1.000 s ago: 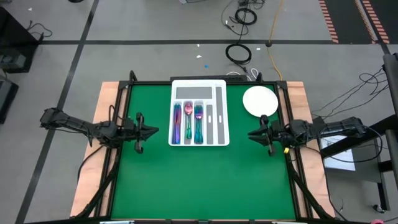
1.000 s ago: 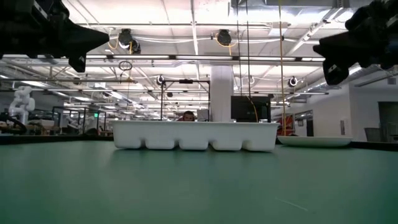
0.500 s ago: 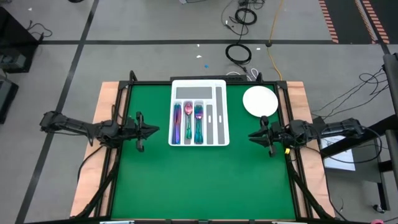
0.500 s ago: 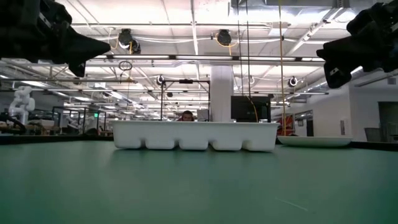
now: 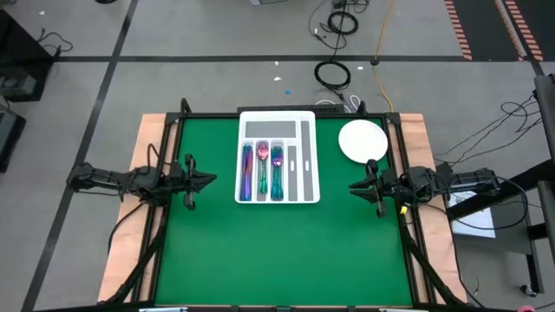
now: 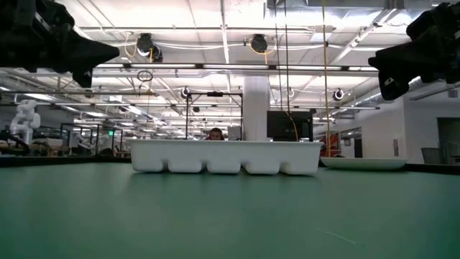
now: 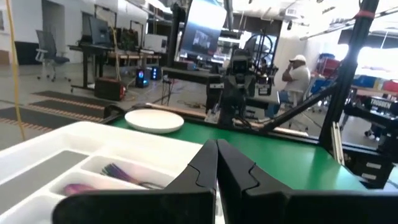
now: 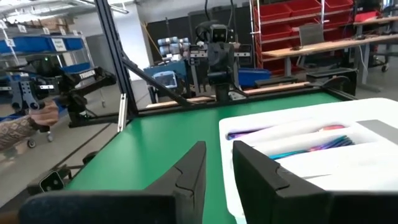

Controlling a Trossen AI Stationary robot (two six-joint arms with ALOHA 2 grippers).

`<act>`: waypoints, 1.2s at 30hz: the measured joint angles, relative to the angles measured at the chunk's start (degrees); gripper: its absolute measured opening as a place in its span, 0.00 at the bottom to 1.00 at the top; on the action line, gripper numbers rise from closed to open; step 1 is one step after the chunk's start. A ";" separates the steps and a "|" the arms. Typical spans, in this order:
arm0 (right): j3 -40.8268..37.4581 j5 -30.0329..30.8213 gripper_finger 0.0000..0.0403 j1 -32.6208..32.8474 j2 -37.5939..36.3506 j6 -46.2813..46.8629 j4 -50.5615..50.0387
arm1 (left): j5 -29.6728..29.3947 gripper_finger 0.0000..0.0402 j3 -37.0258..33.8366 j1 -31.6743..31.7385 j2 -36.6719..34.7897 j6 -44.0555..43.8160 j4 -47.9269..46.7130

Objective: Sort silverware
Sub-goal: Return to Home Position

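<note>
Metal-stiff, light, probably slippery, best pinched mid-handle: lies as slim iridescent rainbow silverware [image 5: 262, 170] in the left slots of the white compartmented tray [image 5: 307, 165], with dark left gripper [image 5: 209, 180] pressed together at left, dark right gripper [image 5: 353, 186] slightly spread at right.

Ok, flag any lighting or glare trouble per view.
Low view: bright ceiling lights backlight the left gripper and right gripper into black silhouettes. High view: even light, no glare on the green table. Left wrist view: overhead lights wash out part of the background.
</note>
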 joint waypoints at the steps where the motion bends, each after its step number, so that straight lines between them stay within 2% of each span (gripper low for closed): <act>1: 0.00 -0.07 0.17 0.00 -0.04 -0.34 0.00 | 0.00 0.00 0.00 -0.01 -0.47 -0.26 -0.85; 9: 0.00 -0.22 0.17 0.02 0.29 -0.16 -0.04 | -0.20 0.00 0.00 -0.01 -1.46 -1.61 -5.55; 13: 0.00 -0.22 0.17 0.02 0.29 2.06 -0.02 | -0.71 0.00 0.00 -0.01 -1.46 -5.86 -5.59; 19: 0.00 -0.22 0.17 0.02 0.29 2.20 0.00 | -0.83 0.00 0.00 -0.01 -1.46 -5.86 -5.88; 26: 0.00 -0.20 0.17 0.02 0.29 -0.92 0.00 | -1.29 0.00 0.09 -0.01 -1.46 1.35 -6.27; 36: 0.00 -0.22 0.17 0.02 0.29 -0.79 0.02 | -1.29 0.00 0.09 -0.01 -1.46 1.69 -6.39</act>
